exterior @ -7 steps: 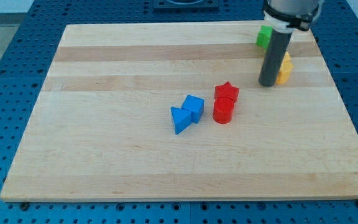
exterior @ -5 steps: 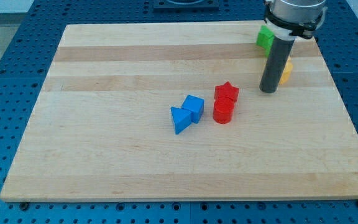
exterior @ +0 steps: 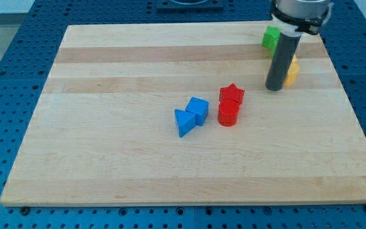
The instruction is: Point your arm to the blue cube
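Observation:
The blue cube [exterior: 198,109] sits near the middle of the wooden board [exterior: 107,140], touching a blue triangular block [exterior: 183,122] at its lower left. My tip [exterior: 274,88] rests on the board at the upper right, well to the right of and slightly above the blue cube. A red star block [exterior: 232,95] and a red cylinder [exterior: 228,114] stand between the tip and the blue cube.
A yellow block [exterior: 291,70] sits just right of the rod, partly hidden by it. A green block [exterior: 271,38] lies at the board's top edge behind the rod. A blue perforated table [exterior: 5,95] surrounds the board.
The tip slid slightly down and right, then back a little; it stands almost where it was. No block has moved.

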Motion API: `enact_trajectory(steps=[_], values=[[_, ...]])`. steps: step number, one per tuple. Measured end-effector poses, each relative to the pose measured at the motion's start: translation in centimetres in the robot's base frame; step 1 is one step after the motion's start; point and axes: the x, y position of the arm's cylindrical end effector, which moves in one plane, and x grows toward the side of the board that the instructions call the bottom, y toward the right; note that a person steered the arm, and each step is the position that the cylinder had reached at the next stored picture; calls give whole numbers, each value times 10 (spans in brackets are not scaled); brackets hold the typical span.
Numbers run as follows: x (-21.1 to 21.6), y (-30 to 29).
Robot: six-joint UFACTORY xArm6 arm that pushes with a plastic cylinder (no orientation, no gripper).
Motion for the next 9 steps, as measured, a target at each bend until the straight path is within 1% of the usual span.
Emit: enact_trajectory(steps=[4, 5, 6, 7, 8, 9], values=[[-8, -9], [-8, -45], [-25, -121], [-16, -169], [18, -163], [28, -117]])
